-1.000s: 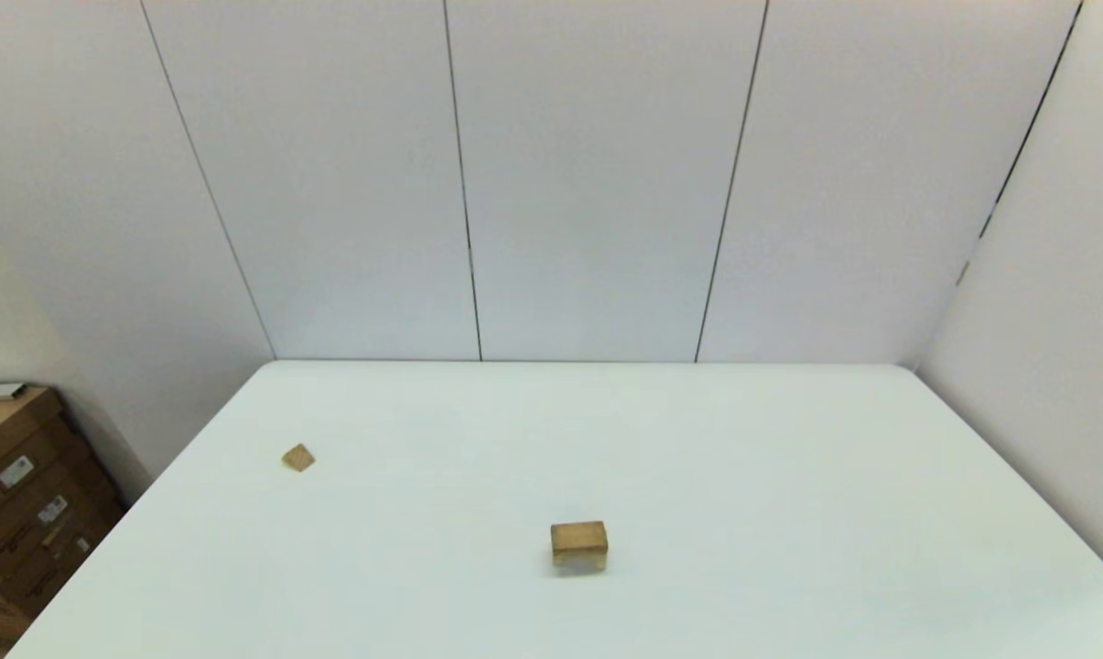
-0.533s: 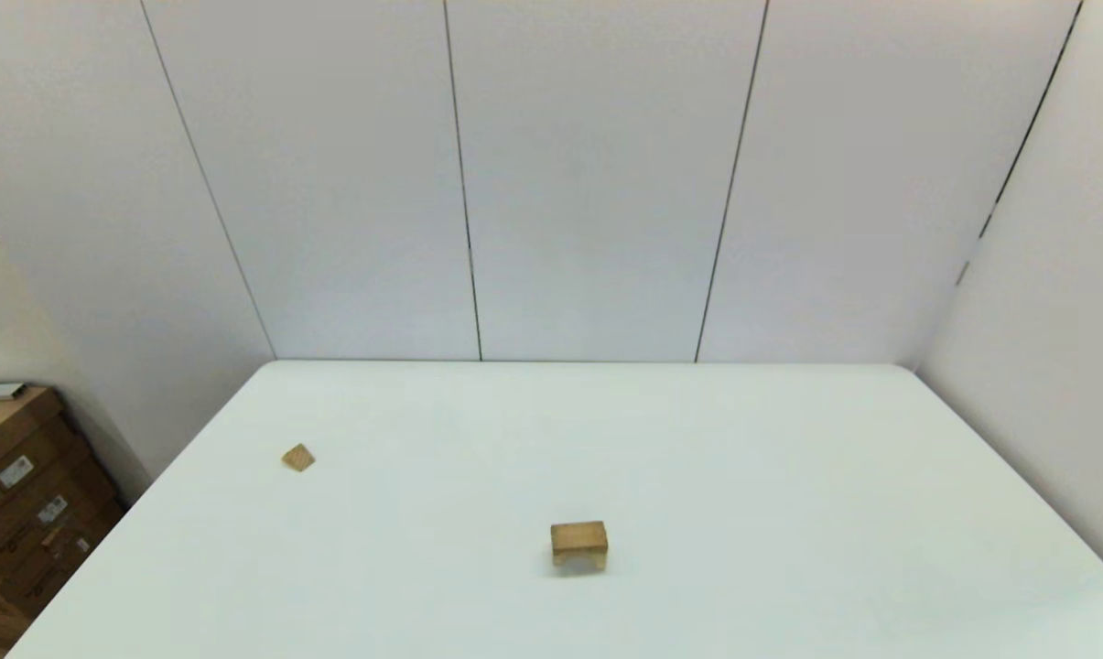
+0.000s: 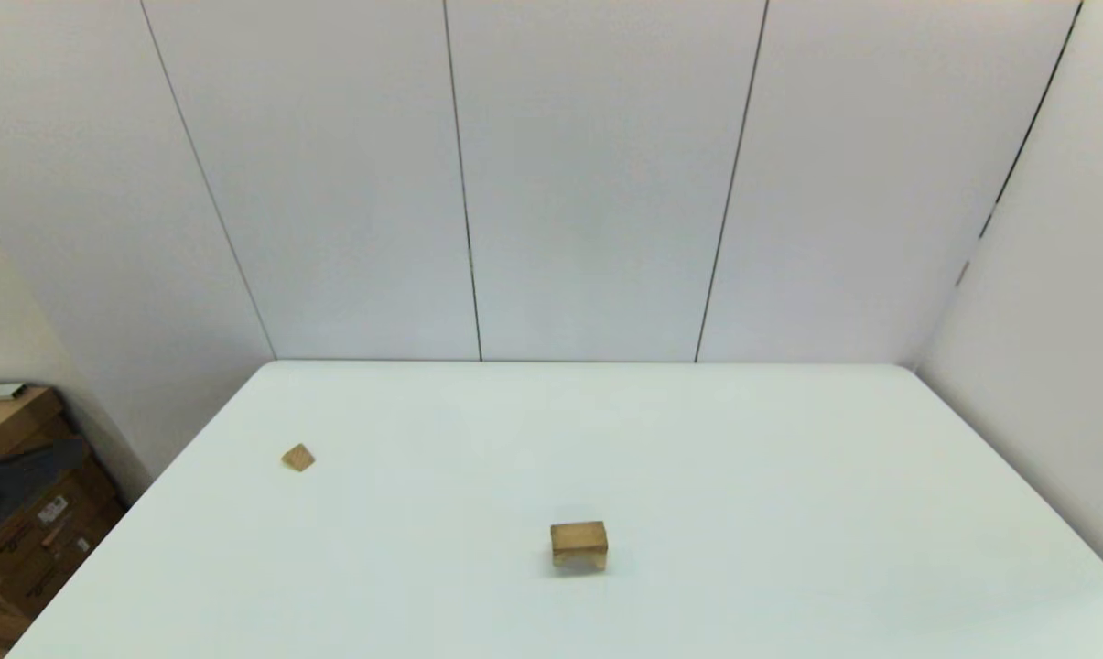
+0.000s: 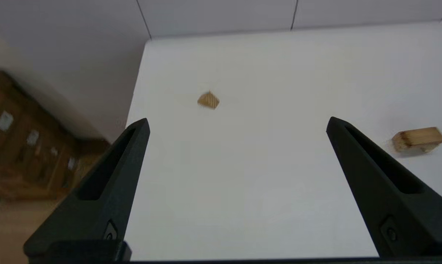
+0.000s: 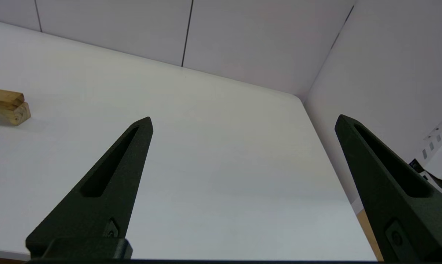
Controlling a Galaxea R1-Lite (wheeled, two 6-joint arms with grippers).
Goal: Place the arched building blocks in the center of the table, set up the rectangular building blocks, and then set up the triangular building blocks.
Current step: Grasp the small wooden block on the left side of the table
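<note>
Got the arched block point(image 3: 578, 555) sitting around mid-table point(image 3: 789, 476), a bit toward the near edge, with what looks like the darker rectangular slab point(image 3: 578, 534) lying flat right on top of it. Spotting the little triangular wedge point(image 3: 297, 457) well off to the left, alone, near the table's left edge. Finding the left gripper point(image 4: 237, 121) spread wide above the left part, holding nothing. Same with the right gripper point(image 5: 243, 119): fingers far apart, empty, over the right side. Also seeing cardboard boxes point(image 3: 29, 540) past the left edge.
</note>
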